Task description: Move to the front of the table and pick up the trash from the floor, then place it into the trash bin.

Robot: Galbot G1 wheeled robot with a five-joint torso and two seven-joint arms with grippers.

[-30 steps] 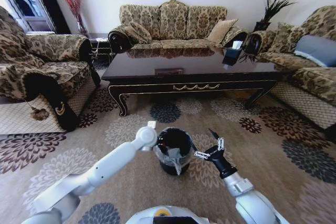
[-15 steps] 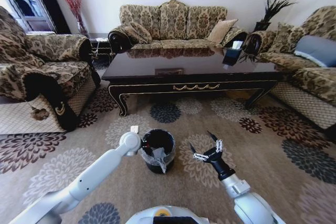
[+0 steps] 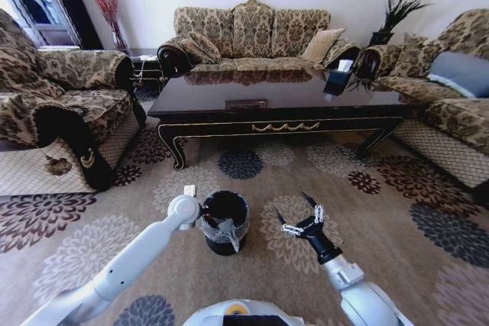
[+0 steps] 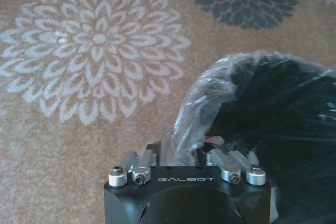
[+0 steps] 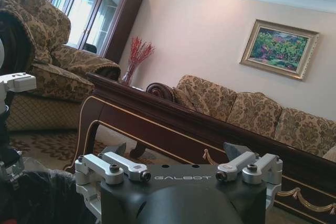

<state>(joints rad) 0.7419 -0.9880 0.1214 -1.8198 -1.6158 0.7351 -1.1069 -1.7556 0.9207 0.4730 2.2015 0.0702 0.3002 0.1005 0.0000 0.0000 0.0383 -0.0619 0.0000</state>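
Item, bin: our left gripper (image 4: 184,156) is opening at the bag-lined rim of the trash bin (image 3: 225,221), which stands on the floor (image 3: 252,265), this side of the table (image 3: 275,104). Item, right gripper (image 3: 300,214): fingers spread, grasping nothing, beside the bin. Risks, as we judge: the slick clear liner (image 4: 210,103) may slide off the rim, so the bin tips. The left wrist view shows the fingers at the plastic; the head view shows a white paper scrap (image 3: 189,190) just beyond the left gripper.
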